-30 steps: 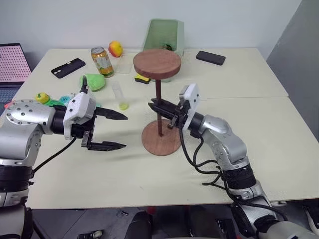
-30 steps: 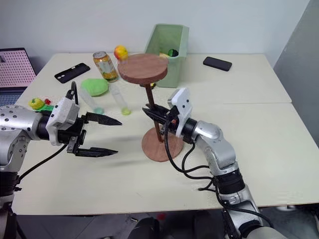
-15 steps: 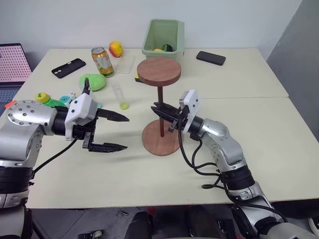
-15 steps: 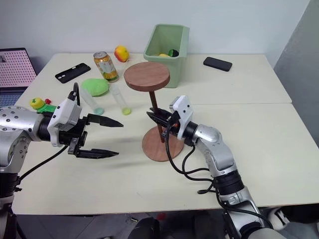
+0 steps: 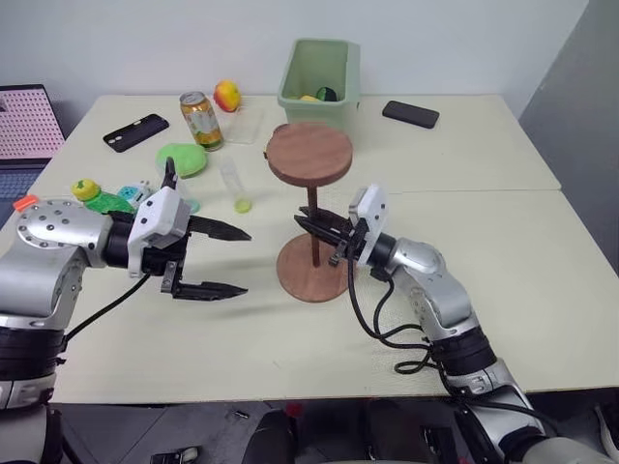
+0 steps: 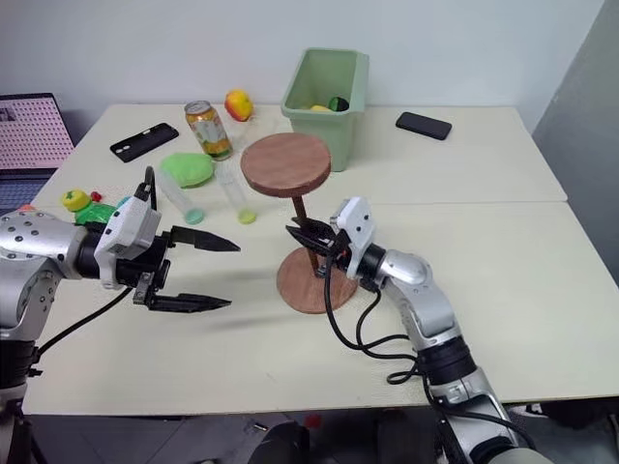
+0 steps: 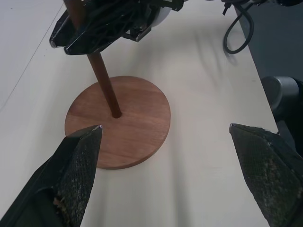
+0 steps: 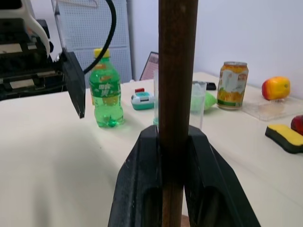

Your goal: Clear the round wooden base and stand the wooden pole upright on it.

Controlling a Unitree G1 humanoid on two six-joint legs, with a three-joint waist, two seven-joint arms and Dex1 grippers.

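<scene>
The round wooden base (image 5: 311, 275) lies flat mid-table. The wooden pole (image 5: 312, 230) stands upright on it, its rod meeting the base's centre (image 7: 118, 123), its fixed disc (image 5: 309, 153) on top. My right gripper (image 5: 324, 227) is shut on the rod about halfway up; the right wrist view has the pole (image 8: 176, 90) clamped between both fingers (image 8: 142, 189). My left gripper (image 5: 247, 261) hovers open to the left of the base, pointing at it and apart from it. Its wide-spread fingertips (image 7: 80, 161) frame the base in the left wrist view.
At the back stand a green bin (image 5: 319, 72), a drink can (image 5: 200, 120) and an apple (image 5: 226, 94), with a black phone on either side (image 5: 135, 131) (image 5: 410, 113). A clear tube (image 5: 233, 184), a green bottle (image 8: 106, 97) and small toys (image 5: 92, 191) lie left of the base.
My right gripper has sunk a little with the pole, so the top disc stands lower and the rod's foot sits at the base's centre. The left gripper has stayed put.
</scene>
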